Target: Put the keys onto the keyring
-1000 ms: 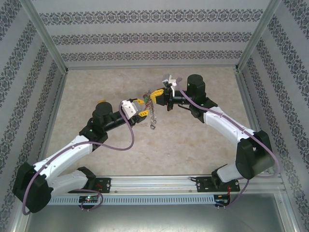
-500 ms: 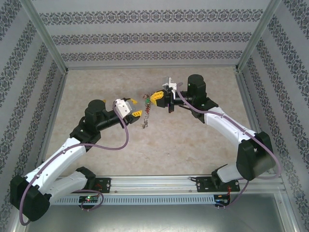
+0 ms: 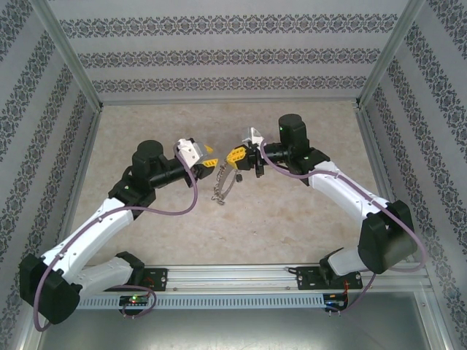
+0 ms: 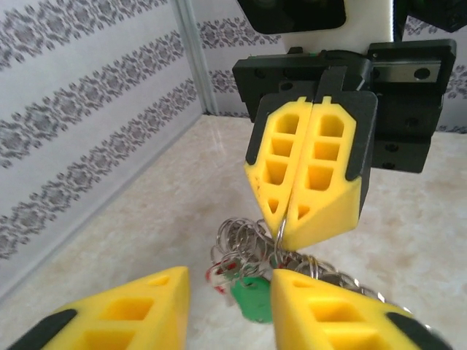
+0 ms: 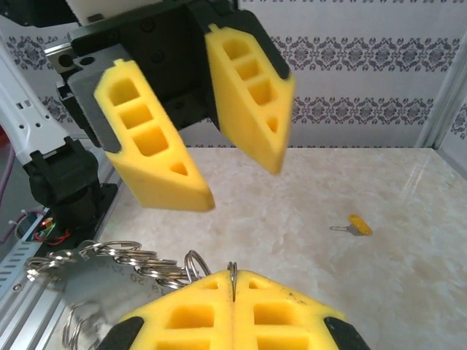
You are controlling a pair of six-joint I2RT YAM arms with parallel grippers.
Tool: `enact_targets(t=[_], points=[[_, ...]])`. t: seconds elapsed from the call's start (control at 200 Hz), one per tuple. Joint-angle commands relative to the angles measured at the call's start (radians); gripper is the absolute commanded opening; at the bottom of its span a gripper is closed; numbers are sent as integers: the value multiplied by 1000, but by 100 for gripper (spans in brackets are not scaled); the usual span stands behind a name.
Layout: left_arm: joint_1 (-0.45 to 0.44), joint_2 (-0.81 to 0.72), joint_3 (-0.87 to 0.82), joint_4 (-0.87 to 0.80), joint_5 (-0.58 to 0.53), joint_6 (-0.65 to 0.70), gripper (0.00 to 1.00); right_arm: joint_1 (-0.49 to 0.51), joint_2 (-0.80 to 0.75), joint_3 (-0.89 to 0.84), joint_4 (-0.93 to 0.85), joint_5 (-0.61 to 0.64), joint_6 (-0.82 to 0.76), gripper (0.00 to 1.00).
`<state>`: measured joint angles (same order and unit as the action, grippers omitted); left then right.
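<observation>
Right end effector (image 3: 235, 155) was clenched on the keyring (image 5: 232, 273), with a bunch of keys (image 3: 222, 191) dangling under it. Left end effector (image 3: 211, 156) was released, facing it, just apart. A yellow-tagged key (image 5: 357, 224) lay alone on the bench (image 5: 306, 208).

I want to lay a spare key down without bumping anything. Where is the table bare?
Two bare patches of table: the strip along the back wall, and the stretch between the two forearms and the near rail. The centre is crowded: the left gripper faces the right gripper, with the keyring and its keys dangling.
</observation>
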<state>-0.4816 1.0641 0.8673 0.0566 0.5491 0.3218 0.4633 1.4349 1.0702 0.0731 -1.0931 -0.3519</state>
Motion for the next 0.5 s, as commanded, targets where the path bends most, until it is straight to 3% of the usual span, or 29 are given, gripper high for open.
enact_targets(t=[0.0, 0.205, 0.495], points=[[14, 35, 43, -31, 59, -34, 30, 15, -15, 43, -10, -36, -61, 0], [14, 80, 42, -10, 58, -8, 23, 23, -13, 49, -16, -26, -59, 0], [14, 95, 29, 4, 102, 1, 24, 27, -3, 66, -17, -21, -41, 0]])
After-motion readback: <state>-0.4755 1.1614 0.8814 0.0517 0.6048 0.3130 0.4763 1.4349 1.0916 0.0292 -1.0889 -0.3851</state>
